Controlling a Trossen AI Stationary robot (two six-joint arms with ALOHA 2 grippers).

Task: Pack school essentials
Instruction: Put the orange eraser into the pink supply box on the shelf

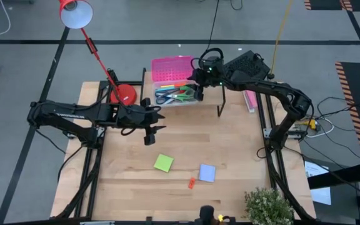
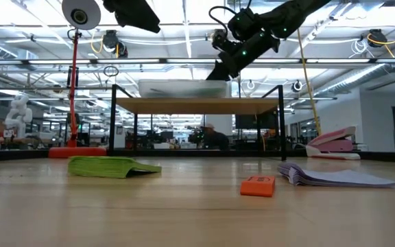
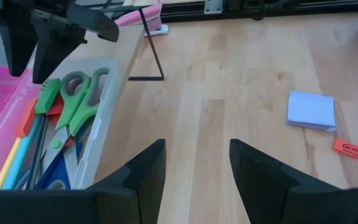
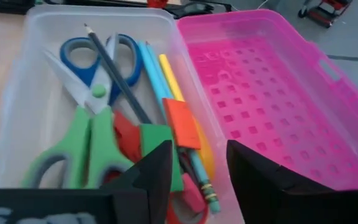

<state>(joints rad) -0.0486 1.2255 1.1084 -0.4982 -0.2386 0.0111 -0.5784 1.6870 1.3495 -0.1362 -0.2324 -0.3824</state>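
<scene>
The clear box at the far middle of the surface holds green-handled scissors, blue-handled scissors, pencils and a red eraser, directly beneath the right gripper, whose jaws hang parted and empty above them. Its pink lid lies open behind. The left gripper, jaws apart and empty, hovers nearer the left. Near the front lie a green sticky-note pad, a lavender pad and a small red eraser. A red lamp stands far left.
</scene>
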